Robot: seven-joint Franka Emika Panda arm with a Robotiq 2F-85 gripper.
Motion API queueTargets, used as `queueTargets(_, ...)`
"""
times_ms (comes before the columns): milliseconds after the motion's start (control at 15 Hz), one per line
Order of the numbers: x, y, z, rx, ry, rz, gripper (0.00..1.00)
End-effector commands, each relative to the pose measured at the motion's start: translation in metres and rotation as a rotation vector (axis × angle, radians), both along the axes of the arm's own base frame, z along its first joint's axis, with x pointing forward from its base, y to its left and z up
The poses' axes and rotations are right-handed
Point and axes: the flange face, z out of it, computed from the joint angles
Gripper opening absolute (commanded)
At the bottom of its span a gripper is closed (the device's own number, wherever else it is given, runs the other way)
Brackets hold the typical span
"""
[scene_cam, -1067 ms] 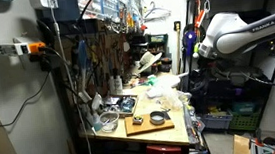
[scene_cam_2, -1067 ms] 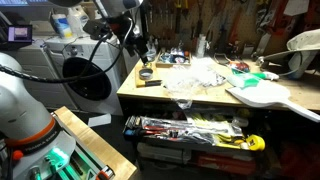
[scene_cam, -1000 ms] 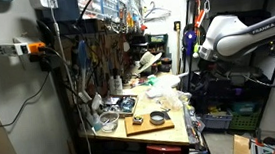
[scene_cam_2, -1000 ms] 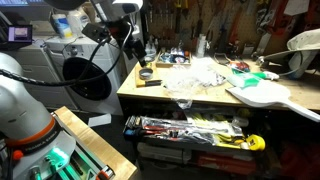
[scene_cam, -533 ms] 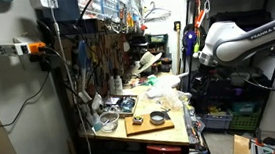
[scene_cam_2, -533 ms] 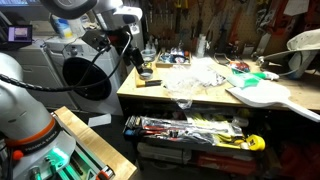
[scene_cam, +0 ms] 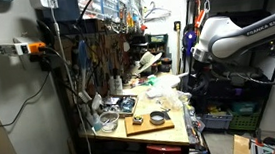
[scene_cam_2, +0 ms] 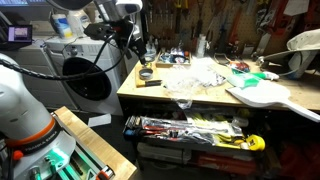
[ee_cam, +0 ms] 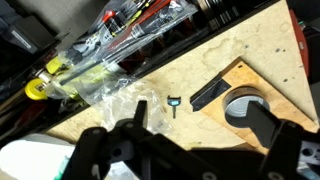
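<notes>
My gripper (ee_cam: 200, 112) is open and empty, hanging above the plywood workbench (ee_cam: 250, 45). Below it, between the fingers, lies a small wooden board (ee_cam: 235, 72). On the board are a round grey-rimmed tin (ee_cam: 243, 106) and a black bar (ee_cam: 209, 92). A small black key-like piece (ee_cam: 174, 103) lies on the bench beside the board. In both exterior views the gripper (scene_cam_2: 141, 52) (scene_cam: 192, 78) is well above the board (scene_cam: 149, 124) and the tin (scene_cam_2: 146, 72), touching nothing.
Crumpled clear plastic bags (ee_cam: 100, 80) (scene_cam_2: 195, 72) cover the bench next to the board. A pegboard with tools (scene_cam: 100, 50) stands behind the bench. A white dustpan (scene_cam_2: 262, 94) lies at one end. A tray of tools (scene_cam_2: 190, 130) sits under the bench.
The arm has shifted slightly above the bench corner. The gripper stays open and empty, and nothing on the bench has moved.
</notes>
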Motion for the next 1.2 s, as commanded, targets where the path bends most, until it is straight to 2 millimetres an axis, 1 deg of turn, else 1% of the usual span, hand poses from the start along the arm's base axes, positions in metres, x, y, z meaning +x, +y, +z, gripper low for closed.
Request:
queueTargets(0,0.037,0.034,-0.014,-0.017,0.073,0.171,1.00)
queueTargets(133,0.052,0.051,-0.029,-0.024,0.108,0.254,1.00)
queueTargets(267,0.065,0.062,-0.047,-0.034,0.127,0.328,1.00)
queueTargets(533,0.094,0.093,-0.078,-0.083,0.100,0.532,1.00)
queueTargets(667,0.105,0.106,-0.091,-0.104,0.086,0.625,1.00)
queueTargets(867,0.119,0.114,-0.109,-0.122,0.060,0.723,1.00)
queueTargets(1133,0.128,0.118,-0.130,-0.087,0.053,0.797,1.00)
